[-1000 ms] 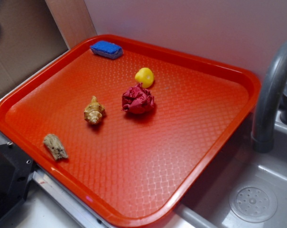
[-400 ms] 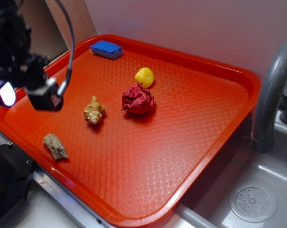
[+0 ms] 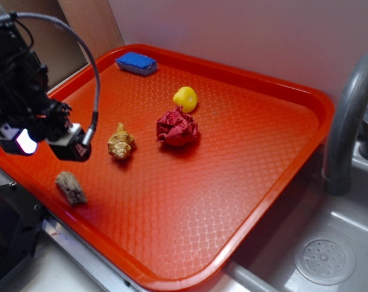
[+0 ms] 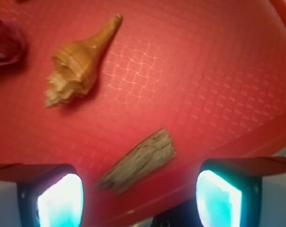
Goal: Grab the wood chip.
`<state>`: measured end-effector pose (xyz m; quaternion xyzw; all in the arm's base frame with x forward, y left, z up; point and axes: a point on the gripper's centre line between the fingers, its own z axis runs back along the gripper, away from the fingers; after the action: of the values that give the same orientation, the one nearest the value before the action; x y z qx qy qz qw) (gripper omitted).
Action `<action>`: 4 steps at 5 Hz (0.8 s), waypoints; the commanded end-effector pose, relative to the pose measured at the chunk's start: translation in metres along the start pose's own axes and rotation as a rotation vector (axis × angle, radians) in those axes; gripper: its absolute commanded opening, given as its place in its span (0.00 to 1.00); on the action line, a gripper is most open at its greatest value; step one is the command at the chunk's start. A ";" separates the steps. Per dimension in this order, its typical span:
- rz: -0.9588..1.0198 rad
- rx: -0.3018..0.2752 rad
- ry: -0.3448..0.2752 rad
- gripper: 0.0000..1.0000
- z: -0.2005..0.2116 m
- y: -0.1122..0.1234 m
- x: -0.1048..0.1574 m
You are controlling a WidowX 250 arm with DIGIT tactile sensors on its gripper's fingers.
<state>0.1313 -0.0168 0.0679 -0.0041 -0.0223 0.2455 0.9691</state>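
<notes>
Red and waffle-patterned, the tray (image 3: 244, 182) fills most of the scene, with a pale wall behind it, a brown cardboard panel at the far left, and a grey sink with its curved faucet (image 3: 348, 121) on the right. The wood chip (image 3: 70, 187) lies at the tray's near left corner, just inside the raised rim. In the exterior view its long axis runs from far left to near right; in my wrist view it slants from lower left up to upper right, the broader, squarer end pointing upper right, the narrower end lower left. My pincer (image 4: 140, 198) hangs over the tray's left side, fingers (image 4: 60, 198) held well apart, the chip between them in the wrist view and clear of both. I cannot quite tell how high I am above it, since the wrist picture is blurred. A tan seashell (image 3: 120, 142) sits farther in, then a crumpled red paper ball (image 3: 177, 128), a yellow ball (image 3: 185, 98) and a blue sponge (image 3: 137, 62) at the far rim.
</notes>
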 end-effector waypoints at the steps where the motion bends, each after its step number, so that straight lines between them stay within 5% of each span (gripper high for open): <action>1: 0.006 -0.034 0.031 1.00 -0.026 0.000 -0.003; 3: -0.043 -0.145 0.044 1.00 -0.046 -0.004 -0.005; 4: -0.087 -0.134 0.042 1.00 -0.052 -0.017 -0.002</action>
<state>0.1371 -0.0301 0.0181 -0.0675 -0.0134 0.2099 0.9753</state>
